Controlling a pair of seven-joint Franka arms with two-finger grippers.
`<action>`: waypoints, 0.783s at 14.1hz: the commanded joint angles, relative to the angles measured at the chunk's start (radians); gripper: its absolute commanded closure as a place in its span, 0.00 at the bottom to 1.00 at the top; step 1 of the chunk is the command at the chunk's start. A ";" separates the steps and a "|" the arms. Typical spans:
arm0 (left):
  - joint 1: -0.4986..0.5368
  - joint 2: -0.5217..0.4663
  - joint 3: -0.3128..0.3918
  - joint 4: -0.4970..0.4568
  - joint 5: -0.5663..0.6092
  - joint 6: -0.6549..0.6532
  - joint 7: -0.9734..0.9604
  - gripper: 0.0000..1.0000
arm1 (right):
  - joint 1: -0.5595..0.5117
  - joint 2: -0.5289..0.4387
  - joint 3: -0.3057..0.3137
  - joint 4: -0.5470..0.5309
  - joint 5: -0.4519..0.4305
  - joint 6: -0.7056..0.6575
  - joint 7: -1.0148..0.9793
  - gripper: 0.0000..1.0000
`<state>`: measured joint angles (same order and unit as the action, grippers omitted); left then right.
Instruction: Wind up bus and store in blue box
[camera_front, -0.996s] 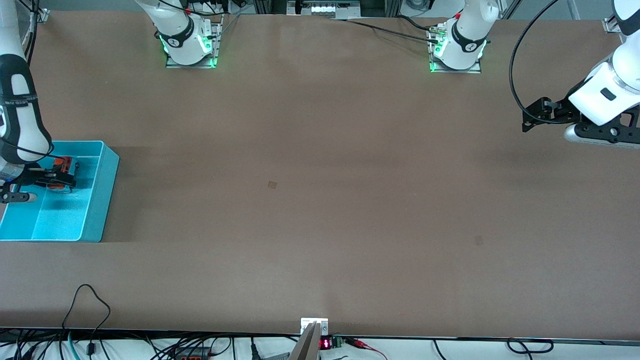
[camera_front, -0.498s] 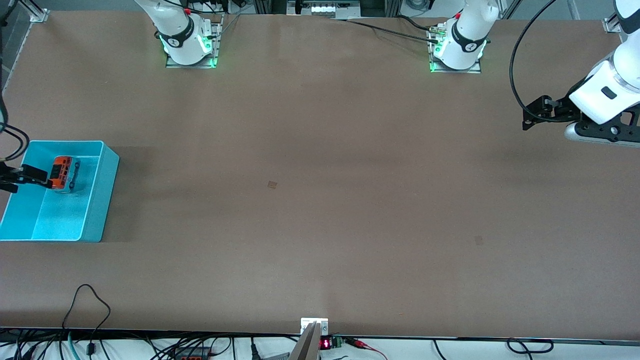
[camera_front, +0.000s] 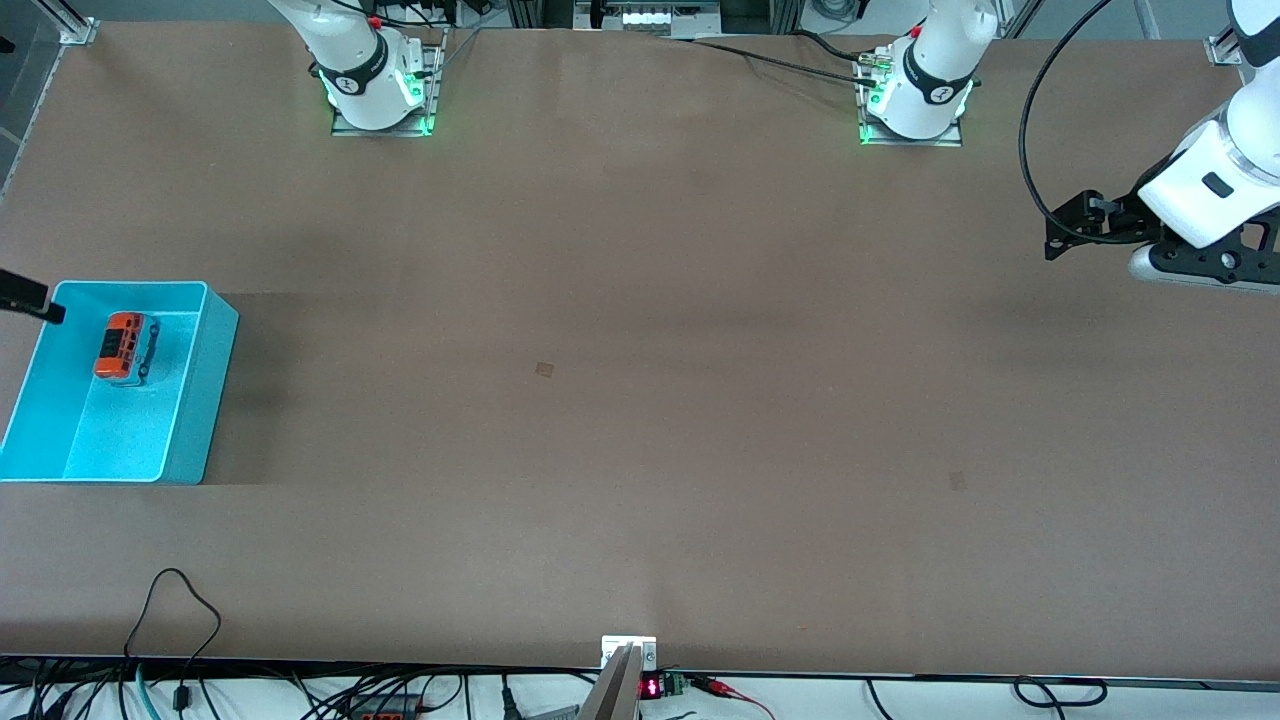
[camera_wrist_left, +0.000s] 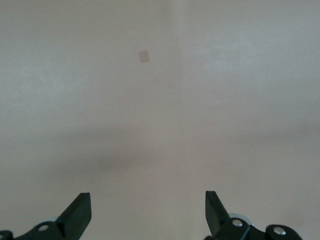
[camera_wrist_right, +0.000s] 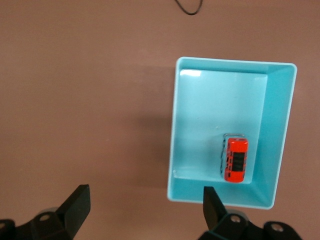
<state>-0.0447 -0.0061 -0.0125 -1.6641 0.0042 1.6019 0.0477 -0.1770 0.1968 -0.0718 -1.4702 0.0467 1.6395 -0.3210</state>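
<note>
Front view: small orange-red toy bus (camera_front: 126, 346) lies inside the light blue rectangular plastic box (camera_front: 205, 400), at the right arm's end of the brown counter (camera_front: 640, 400).

Left wrist view: left end effector (camera_wrist_left: 148, 212) released, over bare counter, waiting.

Right wrist view: right end effector (camera_wrist_right: 145, 207) released, empty, above the box. Storing looks done; next calls only for retreat.

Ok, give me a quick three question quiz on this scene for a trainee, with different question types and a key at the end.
1. True or false: the bus lies inside the blue box.
2. The right gripper is: A open and empty, B shut on the bus, C shut on the box wall.
3. Fill in: the left gripper hangs open over bare ____.

Key: 1 true. 2 A. 3 table.
</note>
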 joint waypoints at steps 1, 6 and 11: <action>-0.003 -0.005 0.000 0.018 -0.010 -0.022 0.003 0.00 | 0.074 -0.062 -0.003 0.031 -0.039 -0.120 0.025 0.00; -0.003 -0.003 0.000 0.018 -0.010 -0.022 0.003 0.00 | 0.151 -0.119 -0.016 0.031 -0.065 -0.193 0.052 0.00; -0.003 -0.003 0.000 0.018 -0.010 -0.022 0.003 0.00 | 0.148 -0.132 -0.017 -0.001 -0.068 -0.184 0.111 0.00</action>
<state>-0.0447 -0.0061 -0.0127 -1.6640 0.0042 1.6011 0.0477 -0.0391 0.0797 -0.0776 -1.4412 -0.0089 1.4594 -0.2292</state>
